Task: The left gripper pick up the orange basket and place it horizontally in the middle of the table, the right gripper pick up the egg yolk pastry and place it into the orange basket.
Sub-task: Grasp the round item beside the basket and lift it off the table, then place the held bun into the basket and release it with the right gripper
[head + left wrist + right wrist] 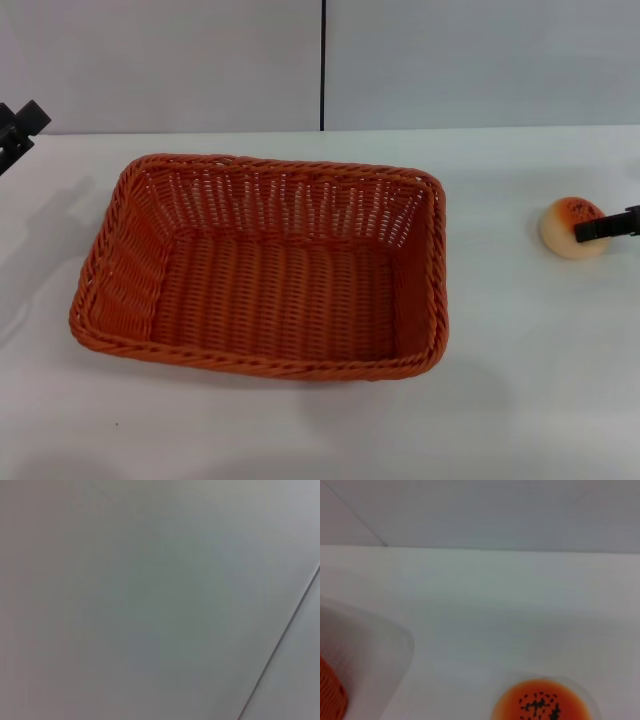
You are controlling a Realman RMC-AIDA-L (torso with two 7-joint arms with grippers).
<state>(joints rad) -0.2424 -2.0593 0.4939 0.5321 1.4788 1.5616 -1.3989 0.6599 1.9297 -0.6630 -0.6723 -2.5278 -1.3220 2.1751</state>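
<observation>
The orange basket [262, 268] lies flat and lengthwise in the middle of the white table [300, 430], and it is empty. One corner of the basket [330, 692] shows in the right wrist view. The egg yolk pastry [565, 222] sits on the table to the right of the basket, apart from it. My right gripper [586, 232] reaches in from the right edge, and its black tip lies across the pastry's near side. The right wrist view looks down on the pastry [540, 705] from close by. My left gripper [20, 130] hangs raised at the far left edge, well clear of the basket.
A grey wall with a dark vertical seam [322, 65] stands behind the table's far edge. The left wrist view shows only that grey wall [150, 600]. Bare tabletop lies between basket and pastry and along the front.
</observation>
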